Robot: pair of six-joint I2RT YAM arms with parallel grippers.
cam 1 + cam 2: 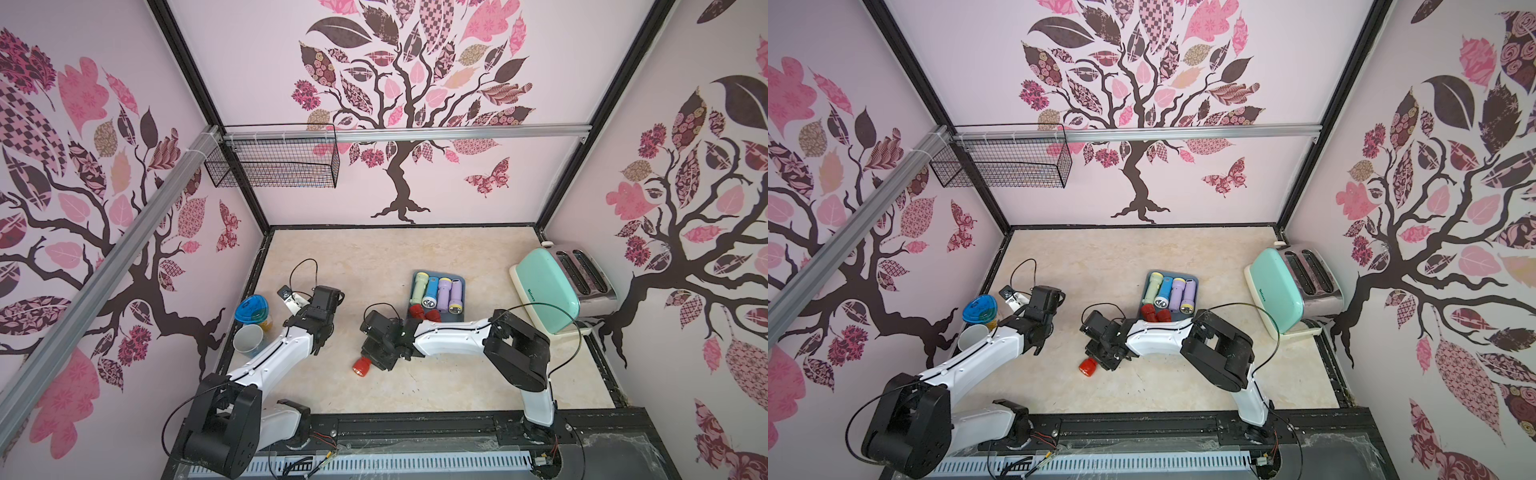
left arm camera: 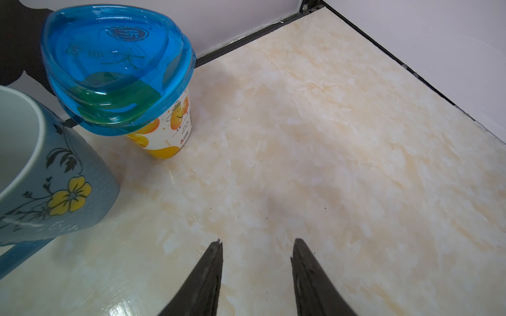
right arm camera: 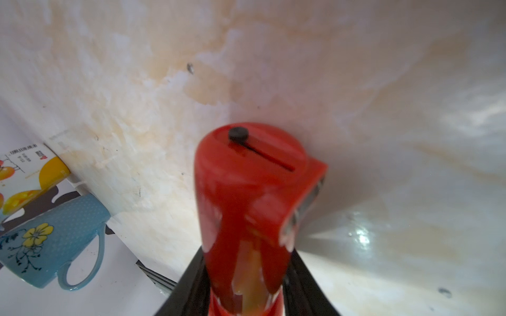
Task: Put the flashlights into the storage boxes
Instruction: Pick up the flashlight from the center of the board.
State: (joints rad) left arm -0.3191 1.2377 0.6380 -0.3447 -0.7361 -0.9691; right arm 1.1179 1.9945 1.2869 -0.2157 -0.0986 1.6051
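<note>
My right gripper (image 3: 246, 257) is shut on a red flashlight (image 3: 246, 169), with a dark finger against each side of its body. In both top views its wide red head (image 1: 360, 367) (image 1: 1088, 367) sticks out from under that gripper, low over the table in front of the storage box. The slate-blue storage box (image 1: 460, 281) holds a pale green flashlight (image 1: 417, 289), a blue one (image 1: 431, 293) and two lilac ones (image 1: 444, 293). Two red flashlights (image 1: 424, 312) lie at its near end. My left gripper (image 2: 257, 243) is open over bare table, holding nothing.
A blue-lidded cup (image 1: 251, 309) and a blue flowered mug (image 1: 248, 338) stand at the left edge, close to the left arm. A mint-green toaster (image 1: 548, 291) sits at the right wall. A black wire basket (image 1: 274, 162) hangs on the back rail.
</note>
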